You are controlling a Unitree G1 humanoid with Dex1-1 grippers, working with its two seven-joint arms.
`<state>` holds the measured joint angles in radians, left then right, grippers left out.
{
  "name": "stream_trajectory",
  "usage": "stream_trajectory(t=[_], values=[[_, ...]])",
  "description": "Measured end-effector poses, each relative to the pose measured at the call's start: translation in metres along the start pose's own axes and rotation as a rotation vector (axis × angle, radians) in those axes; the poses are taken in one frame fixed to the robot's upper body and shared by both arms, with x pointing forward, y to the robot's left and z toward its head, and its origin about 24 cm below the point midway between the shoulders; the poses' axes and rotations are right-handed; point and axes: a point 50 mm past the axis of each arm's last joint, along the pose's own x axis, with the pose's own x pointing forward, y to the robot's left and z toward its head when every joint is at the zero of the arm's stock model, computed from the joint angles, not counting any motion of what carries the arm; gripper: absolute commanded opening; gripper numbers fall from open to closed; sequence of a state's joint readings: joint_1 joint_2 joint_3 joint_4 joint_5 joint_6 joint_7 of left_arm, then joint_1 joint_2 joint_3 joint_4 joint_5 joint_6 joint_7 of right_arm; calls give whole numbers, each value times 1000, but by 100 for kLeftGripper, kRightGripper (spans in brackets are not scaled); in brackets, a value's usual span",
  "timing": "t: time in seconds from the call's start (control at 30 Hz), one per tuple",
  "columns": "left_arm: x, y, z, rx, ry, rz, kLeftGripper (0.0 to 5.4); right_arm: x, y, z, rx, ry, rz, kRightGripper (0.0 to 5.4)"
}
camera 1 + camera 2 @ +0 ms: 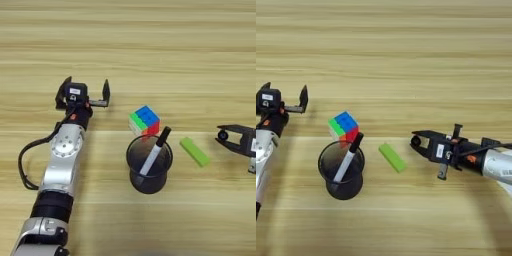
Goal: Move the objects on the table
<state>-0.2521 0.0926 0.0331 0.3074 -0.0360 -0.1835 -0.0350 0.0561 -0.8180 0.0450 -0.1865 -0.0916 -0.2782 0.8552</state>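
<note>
In the left eye view, the puzzle cube [145,120] sits on the wooden table [150,45], just behind a dark see-through cup [149,165]. A marker pen [155,151] with a white body and a black cap leans inside the cup, cap end up. A small green block [195,151] lies flat just to the right of the cup. The left gripper [85,94] is held above the table, left of the cube, with its two fingers spread wide and nothing between them.

In the right eye view, the right gripper [418,140] shows better. It points at the green block from the right, close but not touching. Its fingers are partly open and hold nothing.

The cube looks light, hard and a bit smooth, so I think the best hold is on two flat sides facing each other. The pen looks thin and stiff; the cap end sticking up is the easy spot to pinch. The cup stands close in front of the cube and could get bumped and tip over.
</note>
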Motion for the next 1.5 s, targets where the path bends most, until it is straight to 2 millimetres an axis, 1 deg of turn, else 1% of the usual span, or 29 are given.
stream_trajectory(t=[0.13, 0.3, 0.5, 0.83, 1.07, 1.27, 1.5], values=[[0, 0, 0, 0, 0, 0, 540, -1, 5, -6, -26, 46, 58, 119], [0, 0, 0, 0, 0, 0, 540, -1, 20, -11, -38, 85, 153, 118], [0, 0, 0, 0, 1, 0, 540, -2, 31, -11, -68, 84, 252, 117], [0, 0, -1, 0, 5, -6, 540, 0, 42, -9, -53, 54, 329, 117], [0, 0, -1, 0, 5, -6, 540, 0, 46, -15, -3, 58, 358, 116], [0, 0, -1, 0, 5, -6, 540, 1, 45, -18, 13, 56, 353, 193], [0, 0, -2, 0, 8, -6, 540, 3, 43, -17, 39, 30, 334, 260]])
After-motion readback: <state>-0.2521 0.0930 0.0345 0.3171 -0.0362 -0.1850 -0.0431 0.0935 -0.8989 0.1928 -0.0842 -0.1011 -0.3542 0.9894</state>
